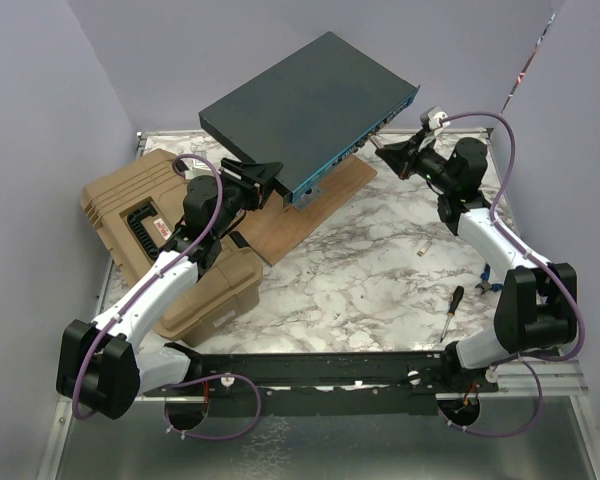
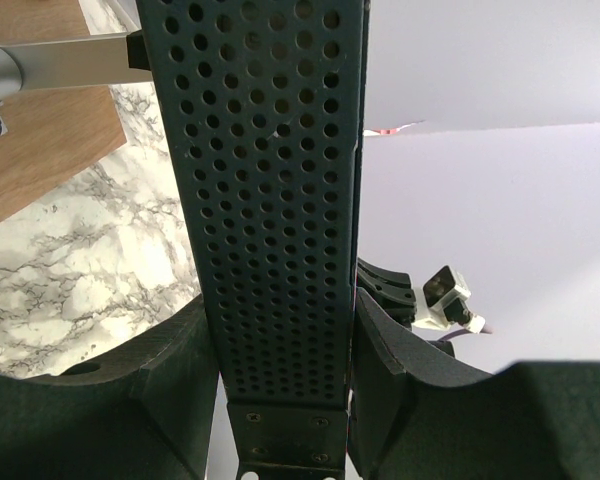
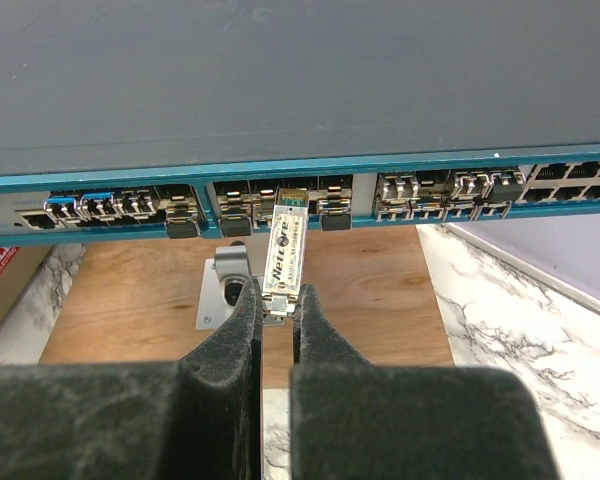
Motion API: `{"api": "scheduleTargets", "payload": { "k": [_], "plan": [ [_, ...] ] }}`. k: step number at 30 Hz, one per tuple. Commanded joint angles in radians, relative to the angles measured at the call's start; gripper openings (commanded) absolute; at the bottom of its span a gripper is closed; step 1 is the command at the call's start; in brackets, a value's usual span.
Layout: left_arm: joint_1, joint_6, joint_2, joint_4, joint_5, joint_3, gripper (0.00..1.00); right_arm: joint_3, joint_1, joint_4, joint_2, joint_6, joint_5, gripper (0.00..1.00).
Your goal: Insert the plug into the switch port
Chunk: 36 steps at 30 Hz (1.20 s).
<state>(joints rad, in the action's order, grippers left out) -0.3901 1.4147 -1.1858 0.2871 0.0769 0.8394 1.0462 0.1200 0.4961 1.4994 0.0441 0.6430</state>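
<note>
top view, table centre as dial. screwdriver lies on the marble table at 4 o'clock, near the right arm's base. tan ribbed case sits at 9 o'clock, with the left arm reaching over it. wooden board lies at about 11 o'clock, just beside the case. switch is at 12 o'clock, above the board, tilted, teal front face toward 5 o'clock.

left gripper clamps the switch at its 7 o'clock corner. in the left wrist view its fingers press on both sides of the perforated side panel.

right gripper is at 1 o'clock, up against the front face, closed on the plug and pinching its near end. in the right wrist view the plug points to 12 o'clock, far tip at the mouth of a port in the middle bank. depth of entry: cannot tell. metal bracket stands on the board, at 9 o'clock of the pads.
</note>
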Motion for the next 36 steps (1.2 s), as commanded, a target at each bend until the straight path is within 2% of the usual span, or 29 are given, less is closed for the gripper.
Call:
{"api": "scheduleTargets", "payload": {
  "k": [1,36],
  "plan": [
    [0.016,-0.011,0.036,-0.112,-0.058,0.000,0.00,0.030,0.006,0.001,0.016,-0.011,-0.037,0.01],
    [0.016,-0.011,0.053,-0.120,-0.069,-0.013,0.00,-0.039,0.006,0.053,-0.051,-0.016,-0.130,0.00]
  ]
}}
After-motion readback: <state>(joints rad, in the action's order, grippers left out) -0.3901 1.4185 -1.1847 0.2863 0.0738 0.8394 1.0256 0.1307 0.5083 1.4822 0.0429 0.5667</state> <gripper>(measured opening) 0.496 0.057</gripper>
